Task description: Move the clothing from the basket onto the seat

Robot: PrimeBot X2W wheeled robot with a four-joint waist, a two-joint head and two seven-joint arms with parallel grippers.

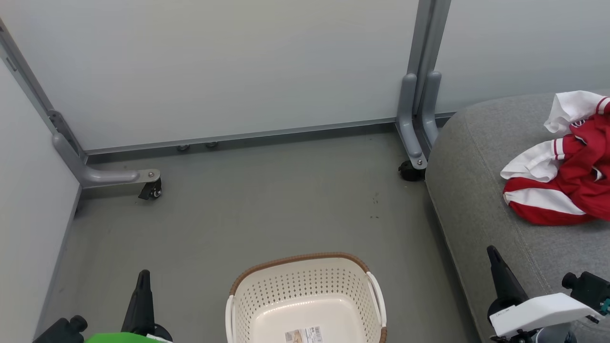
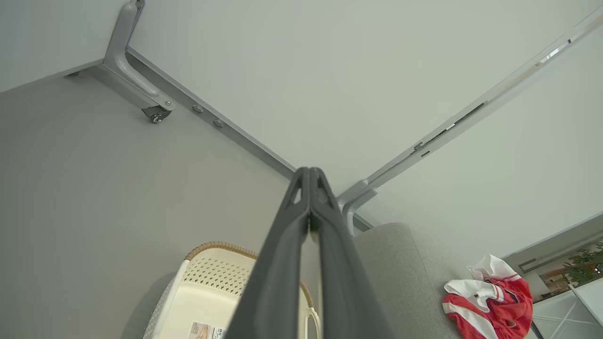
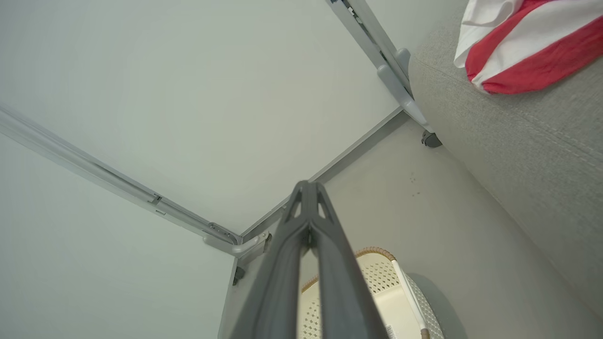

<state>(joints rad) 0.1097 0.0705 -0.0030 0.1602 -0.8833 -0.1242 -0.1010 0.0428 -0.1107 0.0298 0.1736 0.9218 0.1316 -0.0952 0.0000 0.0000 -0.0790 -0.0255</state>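
The red and white clothing (image 1: 567, 176) lies in a heap on the grey seat (image 1: 476, 190) at the right; the heap (image 2: 490, 301) and the seat (image 2: 400, 273) also show in the left wrist view, and in the right wrist view the clothing (image 3: 523, 47) rests on the seat (image 3: 518, 141). The cream basket (image 1: 305, 290) stands on the floor at the bottom centre, with only a sticker inside. My left gripper (image 1: 143, 275) is shut at the lower left, left of the basket (image 2: 212, 263). My right gripper (image 1: 491, 250) is shut at the lower right, over the seat's front edge, holding nothing.
Pale partition panels (image 1: 214, 62) close off the back and left. Their grey feet on castors (image 1: 151, 189) (image 1: 411, 170) stand on the grey floor (image 1: 267, 205). The floor between panels, basket and seat is bare.
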